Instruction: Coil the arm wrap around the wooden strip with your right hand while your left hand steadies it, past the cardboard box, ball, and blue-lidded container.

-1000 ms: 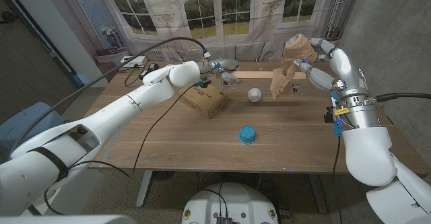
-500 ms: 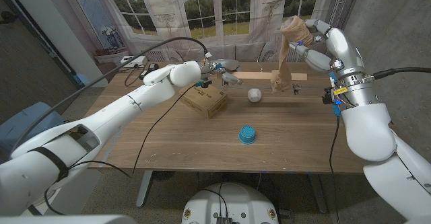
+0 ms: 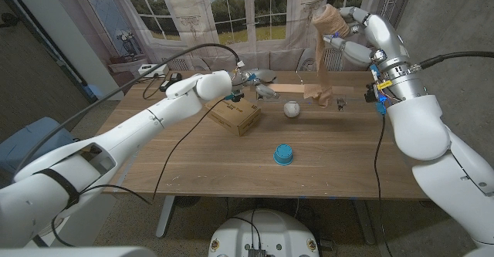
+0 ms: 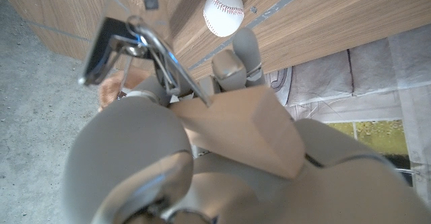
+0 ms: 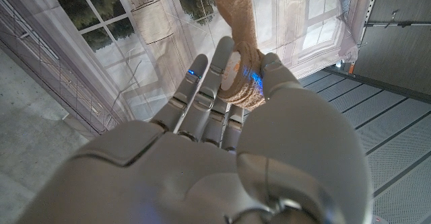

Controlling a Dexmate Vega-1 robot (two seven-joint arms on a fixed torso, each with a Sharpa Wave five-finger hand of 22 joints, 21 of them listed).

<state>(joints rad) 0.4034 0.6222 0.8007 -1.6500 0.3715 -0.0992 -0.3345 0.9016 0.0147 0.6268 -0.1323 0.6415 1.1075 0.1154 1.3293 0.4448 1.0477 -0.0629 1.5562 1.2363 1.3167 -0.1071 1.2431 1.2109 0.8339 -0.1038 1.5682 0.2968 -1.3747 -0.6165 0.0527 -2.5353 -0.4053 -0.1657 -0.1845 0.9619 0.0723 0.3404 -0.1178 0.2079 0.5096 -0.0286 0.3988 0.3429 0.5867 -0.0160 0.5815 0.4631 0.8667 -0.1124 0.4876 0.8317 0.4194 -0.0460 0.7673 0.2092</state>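
Nearest you, the blue-lidded container (image 3: 283, 154) sits well clear of the strip. Ball (image 3: 291, 109) lies just in front of the strip, box (image 3: 234, 115) beside your left hand (image 3: 261, 89). That hand clamps the wooden strip (image 3: 292, 86) at its end; if its grip slackens, your pull swings the strip into the ball. Your right hand (image 3: 345, 35) grips the wrap (image 3: 323, 52) roll high above the strip, band taut. Pull harder and the started coil (image 3: 321, 96) may slide or unwind.

Tan arm wrap (image 3: 322, 41), white red-stitched ball (image 3: 291, 109), blue-lidded container (image 3: 283, 154).
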